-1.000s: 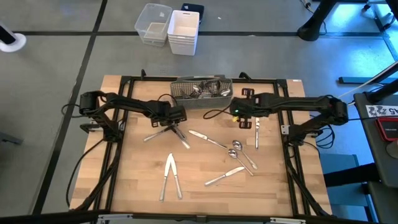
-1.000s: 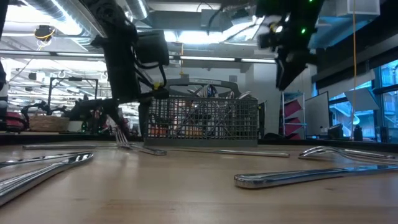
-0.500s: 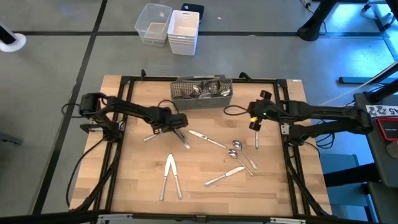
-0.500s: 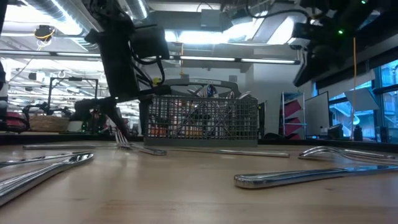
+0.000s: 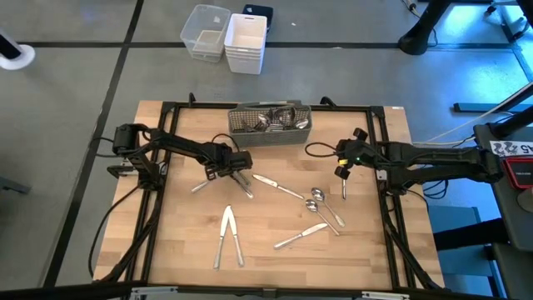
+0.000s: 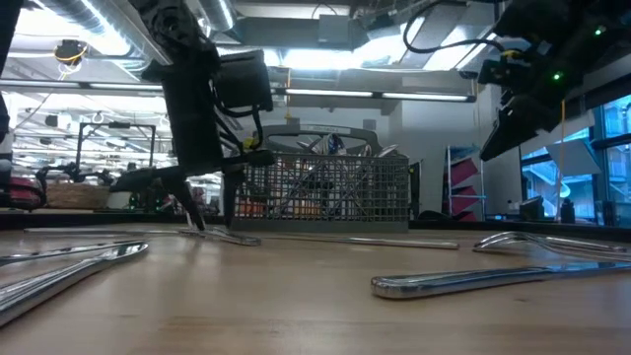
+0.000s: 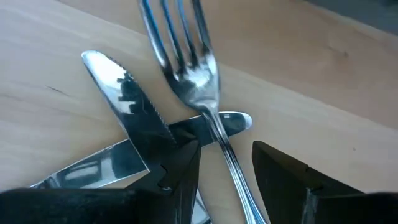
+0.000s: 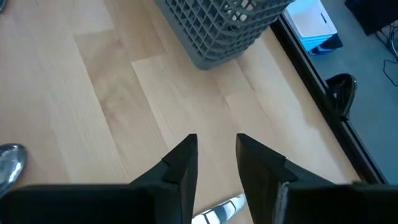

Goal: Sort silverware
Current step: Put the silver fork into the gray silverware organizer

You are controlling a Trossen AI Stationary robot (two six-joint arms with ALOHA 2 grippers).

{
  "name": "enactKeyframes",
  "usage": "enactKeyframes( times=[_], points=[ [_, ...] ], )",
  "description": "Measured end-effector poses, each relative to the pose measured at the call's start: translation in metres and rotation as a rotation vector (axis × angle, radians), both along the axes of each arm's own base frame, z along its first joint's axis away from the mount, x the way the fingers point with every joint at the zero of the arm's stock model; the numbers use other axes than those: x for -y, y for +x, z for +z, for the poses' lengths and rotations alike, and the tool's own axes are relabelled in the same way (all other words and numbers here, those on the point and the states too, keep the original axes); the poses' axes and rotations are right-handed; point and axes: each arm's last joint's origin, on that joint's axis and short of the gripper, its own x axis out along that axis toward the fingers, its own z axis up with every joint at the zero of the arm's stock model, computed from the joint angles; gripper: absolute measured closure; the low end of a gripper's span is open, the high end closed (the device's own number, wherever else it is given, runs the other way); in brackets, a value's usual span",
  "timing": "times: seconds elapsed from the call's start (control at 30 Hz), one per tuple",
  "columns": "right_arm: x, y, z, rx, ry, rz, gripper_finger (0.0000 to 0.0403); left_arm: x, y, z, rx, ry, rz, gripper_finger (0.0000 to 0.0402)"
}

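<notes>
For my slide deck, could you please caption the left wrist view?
Open left gripper straddling the handle of a fork that lies across a knife on the wooden table.

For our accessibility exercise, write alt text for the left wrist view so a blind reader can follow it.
The left gripper sits low over the wooden table, its open dark fingers straddling the handle of a fork. The fork lies across a serrated knife, with another knife blade beside it.
</notes>
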Motion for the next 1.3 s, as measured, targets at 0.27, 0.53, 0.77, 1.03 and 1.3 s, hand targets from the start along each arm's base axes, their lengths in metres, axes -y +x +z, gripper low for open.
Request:
enactKeyframes(
  times=[0.27, 0.53, 0.77, 1.03, 1.3],
  points=[
    [0.000, 0.001, 0.000, 0.012, -0.008, 0.008, 0.0292, -0.025, -0.007, 0.000, -0.040, -0.013, 0.031, 0.0259],
    [0.000, 0.001, 0.000, 0.010, -0.009, 0.009, 0.0292, -0.029, -0.009, -0.001, -0.070, -0.076, -0.082, 0.0285],
    [0.000, 0.001, 0.000, 0.003, -0.015, 0.018, 0.0292, -0.030, -0.011, -0.001, -0.088, -0.087, -0.101, 0.0354],
    [0.000, 0.001, 0.000, 0.002, -0.015, 0.018, 0.0292, -0.029, -0.013, -0.002, -0.125, -0.086, -0.170, 0.0392],
    [0.000, 0.001, 0.000, 0.001, -0.016, 0.019, 0.0292, -0.025, -0.006, 0.001, -0.074, -0.049, -0.264, 0.0396]
  ],
)
